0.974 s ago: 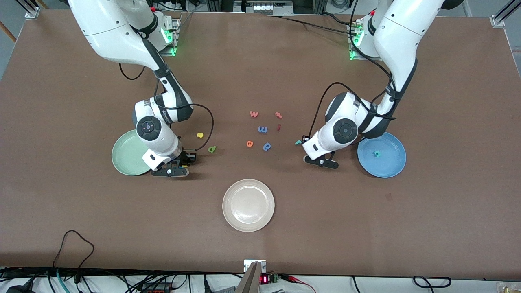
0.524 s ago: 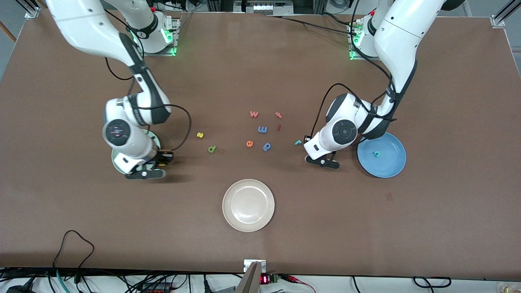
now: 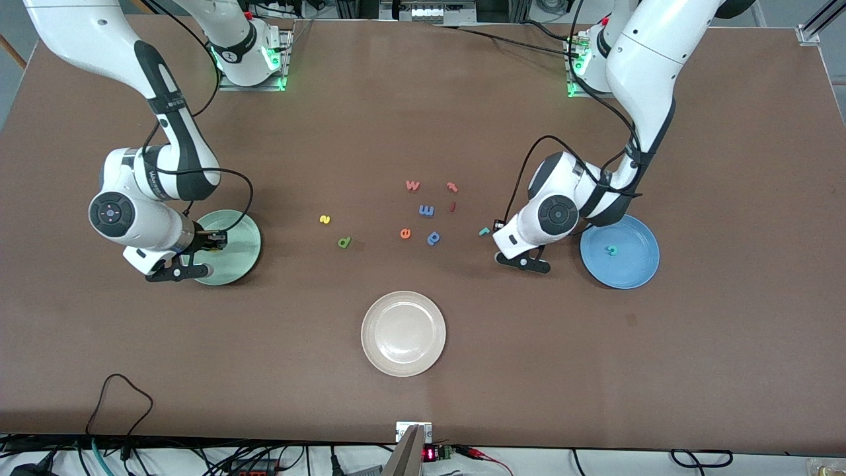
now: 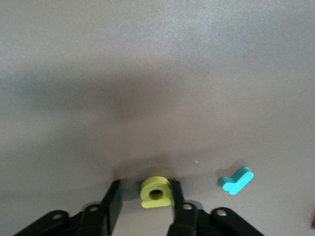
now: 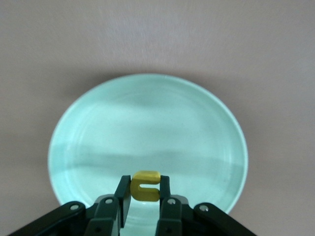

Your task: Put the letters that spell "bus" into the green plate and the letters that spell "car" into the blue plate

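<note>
My right gripper [image 5: 145, 192] is shut on the yellow "u" [image 5: 146, 186] and hangs over the green plate [image 5: 147, 123], which has no letters in it. My left gripper [image 4: 143, 196] is down at the table, open around the squarish yellow "a" [image 4: 156, 191]. One finger [image 4: 175, 192] touches the letter and the other stands apart from it. The teal "r" [image 4: 236, 180] lies just beside it. The teal "c" [image 3: 613, 250] lies in the blue plate [image 3: 644, 264]. The yellow "s" [image 3: 324, 219] and green "b" [image 3: 344, 242] lie on the table between the green plate and the other letters.
A cluster of other letters lies mid-table: orange "e" [image 3: 405, 233], blue "p" [image 3: 433, 237], blue "m" [image 3: 426, 210], orange "w" [image 3: 412, 185] and two small red ones. A cream-white plate [image 3: 403, 334] sits nearer the front camera.
My right arm swung toward its end of the table, carrying the yellow "u" to over the green plate. My left gripper's fingers have narrowed around the "a".
</note>
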You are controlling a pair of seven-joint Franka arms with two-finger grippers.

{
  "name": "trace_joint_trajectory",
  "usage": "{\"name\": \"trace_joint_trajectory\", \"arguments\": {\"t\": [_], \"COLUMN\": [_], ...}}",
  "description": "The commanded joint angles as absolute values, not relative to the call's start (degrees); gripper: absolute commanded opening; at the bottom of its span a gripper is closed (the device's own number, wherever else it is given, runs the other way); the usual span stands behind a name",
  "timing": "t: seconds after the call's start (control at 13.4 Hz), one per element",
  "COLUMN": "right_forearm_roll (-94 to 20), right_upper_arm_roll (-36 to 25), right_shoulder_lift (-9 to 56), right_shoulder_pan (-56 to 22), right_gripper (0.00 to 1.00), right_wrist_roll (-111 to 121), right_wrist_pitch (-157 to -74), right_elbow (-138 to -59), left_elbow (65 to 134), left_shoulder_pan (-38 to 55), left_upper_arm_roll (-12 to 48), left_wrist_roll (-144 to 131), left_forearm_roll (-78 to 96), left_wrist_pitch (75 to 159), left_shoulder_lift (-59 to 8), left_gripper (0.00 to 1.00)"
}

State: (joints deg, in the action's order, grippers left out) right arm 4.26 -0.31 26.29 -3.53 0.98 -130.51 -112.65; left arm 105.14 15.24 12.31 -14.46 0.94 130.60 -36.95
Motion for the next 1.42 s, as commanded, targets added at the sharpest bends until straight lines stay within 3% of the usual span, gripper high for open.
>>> {"name": "trace_joint_trajectory", "arguments": {"t": [0.0,0.15,0.37,0.52,0.9,1.2,1.35], "right_forearm_roll": [4.83,4.83,4.13,4.04,4.04,3.96,3.96], "right_upper_arm_roll": [0.62,0.88,4.82,8.16,9.58,9.58,9.58], "right_shoulder_lift": [26.37,25.41,22.42,21.36,21.97,24.25,25.57], "right_shoulder_pan": [-2.64,-2.99,-3.25,-4.39,-11.5,-15.81,-17.49], "right_gripper": [0.81,1.0,1.0,1.0,0.72,0.6,0.59], "right_wrist_roll": [1.32,1.06,-1.3,-7.98,-20.09,-28.54,-31.37], "right_wrist_pitch": [-133.86,-133.24,-130.71,-129.73,-130.95,-134.02,-135.78], "right_elbow": [-115.31,-115.23,-115.31,-115.84,-116.1,-116.1,-116.1], "left_elbow": [105.47,105.56,105.56,105.21,104.24,105.03,105.38], "left_shoulder_pan": [16.17,16.96,16.61,14.25,3.02,-4.29,-7.28], "left_upper_arm_roll": [12.22,12.22,12.22,12.13,11.6,11.87,11.87], "left_wrist_roll": [-15.56,-15.56,-15.47,-14.94,-14.33,-11.54,-8.45], "left_forearm_roll": [-0.09,-0.09,-0.09,-0.09,-4.63,-8.97,-8.96], "left_wrist_pitch": [130.87,130.87,130.35,128.16,121.82,121.73,121.82], "left_shoulder_lift": [-37.44,-37.62,-37.01,-34.47,-29.27,-29.79,-30.75], "left_gripper": [0.37,0.29,0.14,0.11,0.1,0.1,0.12]}}
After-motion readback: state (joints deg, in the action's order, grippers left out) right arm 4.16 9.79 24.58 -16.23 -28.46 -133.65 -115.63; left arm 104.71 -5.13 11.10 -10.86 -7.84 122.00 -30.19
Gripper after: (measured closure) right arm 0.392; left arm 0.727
